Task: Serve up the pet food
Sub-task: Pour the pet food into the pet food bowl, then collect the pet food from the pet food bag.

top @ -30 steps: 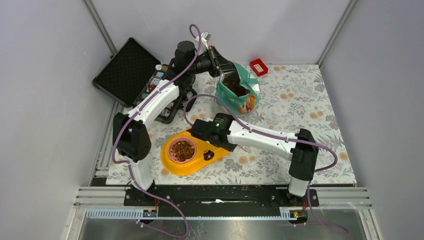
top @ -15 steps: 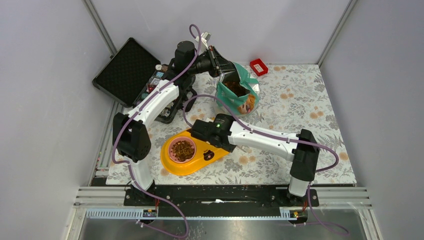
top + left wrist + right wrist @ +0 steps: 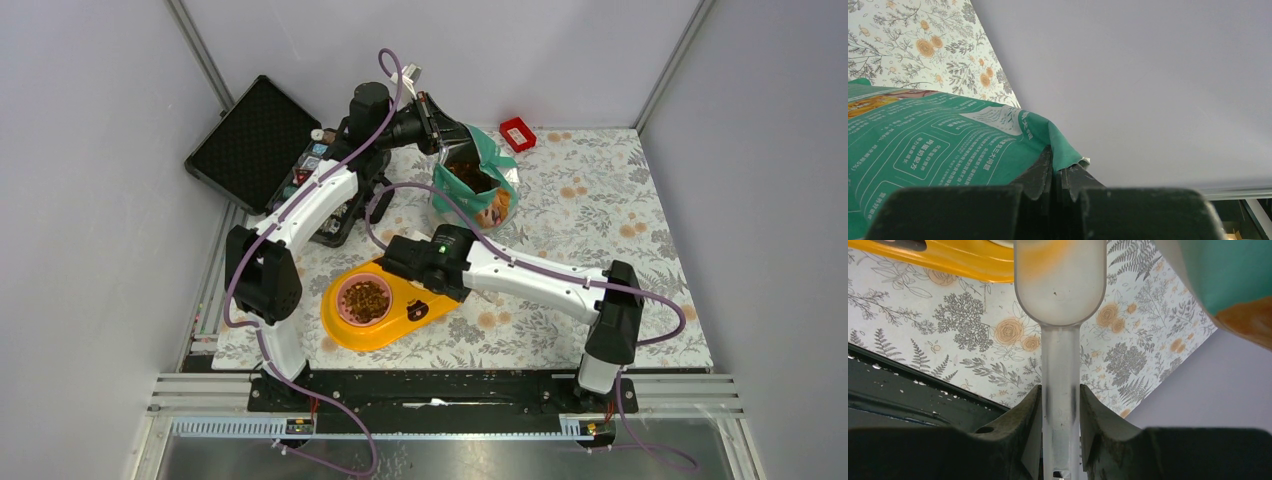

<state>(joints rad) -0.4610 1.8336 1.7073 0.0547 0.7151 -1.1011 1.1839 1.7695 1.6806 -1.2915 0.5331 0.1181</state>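
Note:
The teal pouch (image 3: 478,190) stands open at the back of the table, with brown kibble (image 3: 468,176) showing inside. My left gripper (image 3: 438,132) is shut on the pouch's top edge; in the left wrist view the gripper (image 3: 1058,162) pinches the teal pouch (image 3: 923,145). My right gripper (image 3: 392,262) is shut on the handle of a translucent scoop (image 3: 1060,285), its fingers (image 3: 1030,410) on either side of it. The scoop looks empty. It hovers by the orange feeder tray (image 3: 400,325), whose pink bowl (image 3: 344,300) holds kibble (image 3: 366,298).
An open black case (image 3: 250,140) and a box of small items (image 3: 318,165) lie at the back left. A small red box (image 3: 517,133) sits behind the pouch. Grey walls close in the floral tablecloth (image 3: 600,210). The tray's orange edge (image 3: 963,260) and the pouch (image 3: 1228,275) show in the right wrist view.
My right arm has shifted slightly to the right and toward the pouch. The left arm and the pouch have not moved.

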